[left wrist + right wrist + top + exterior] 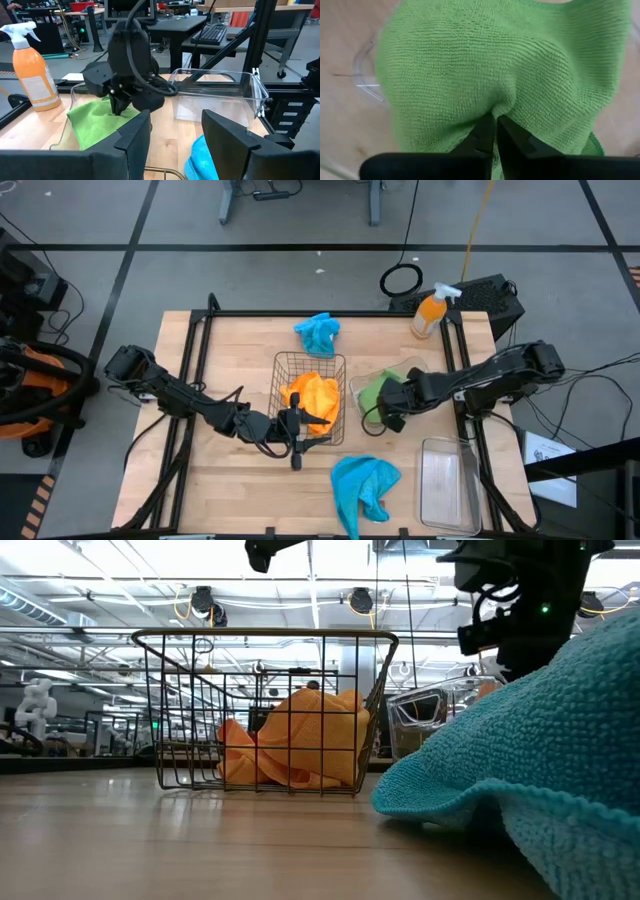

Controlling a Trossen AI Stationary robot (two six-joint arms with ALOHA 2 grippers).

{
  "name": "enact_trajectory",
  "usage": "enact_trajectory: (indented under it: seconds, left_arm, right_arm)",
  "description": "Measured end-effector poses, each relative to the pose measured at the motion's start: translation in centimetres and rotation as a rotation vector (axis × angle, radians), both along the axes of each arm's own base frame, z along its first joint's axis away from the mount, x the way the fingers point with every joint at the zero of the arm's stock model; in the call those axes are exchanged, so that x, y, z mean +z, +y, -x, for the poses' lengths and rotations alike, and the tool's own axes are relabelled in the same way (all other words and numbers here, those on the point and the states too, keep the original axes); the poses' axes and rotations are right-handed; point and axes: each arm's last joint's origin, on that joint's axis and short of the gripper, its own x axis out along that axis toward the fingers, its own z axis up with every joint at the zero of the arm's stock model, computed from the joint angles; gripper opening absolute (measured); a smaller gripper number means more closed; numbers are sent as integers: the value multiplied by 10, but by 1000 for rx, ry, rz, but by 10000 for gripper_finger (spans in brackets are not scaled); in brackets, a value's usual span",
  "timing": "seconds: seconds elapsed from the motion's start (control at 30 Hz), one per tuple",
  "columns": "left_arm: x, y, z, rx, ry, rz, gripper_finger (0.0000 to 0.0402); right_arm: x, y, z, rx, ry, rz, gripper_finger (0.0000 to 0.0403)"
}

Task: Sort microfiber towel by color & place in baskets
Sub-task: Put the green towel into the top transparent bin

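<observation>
The copper wire basket (310, 362) holds orange towels (312, 395), which also show in the low view as orange towels (290, 740). One blue towel (318, 332) lies near the table's far edge. Another blue towel (365, 485) lies near the near edge. A green towel (372, 392) lies in the clear squarish tub (410, 366). My right gripper (385, 410) is over that tub, shut on the green towel (485, 55). My left gripper (297, 442) hovers open at the wire basket's near side. In the left wrist view its fingers (132, 135) stand apart and touch nothing. My right gripper (495, 117) pinches a puckered fold of the green towel (496, 102) between its two fingertips, coming from above and slanting in from the table's right. The rest of the green towel (92, 122) lies spread in the tub, slack.
A clear rectangular bin (445, 480) stands at the near right corner. An orange spray bottle (430, 312) and a black box (492, 295) stand at the far right. Dark frame rails (185, 360) run along the table's sides. Bare wood lies left of the basket.
</observation>
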Motion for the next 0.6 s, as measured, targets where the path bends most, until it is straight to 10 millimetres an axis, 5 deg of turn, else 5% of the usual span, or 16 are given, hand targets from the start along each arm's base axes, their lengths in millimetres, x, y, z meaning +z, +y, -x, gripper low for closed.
enact_trajectory:
  seconds: [0.33,0.6]
  left_arm:
    - [-1,-1,1,-4,9,-5,185]
    - [-2,-1,1,-4,19,-9,185]
  right_arm:
    - [-7,1,-3,29,45,-2,14]
    - [22,-2,14,22,-78,54,103]
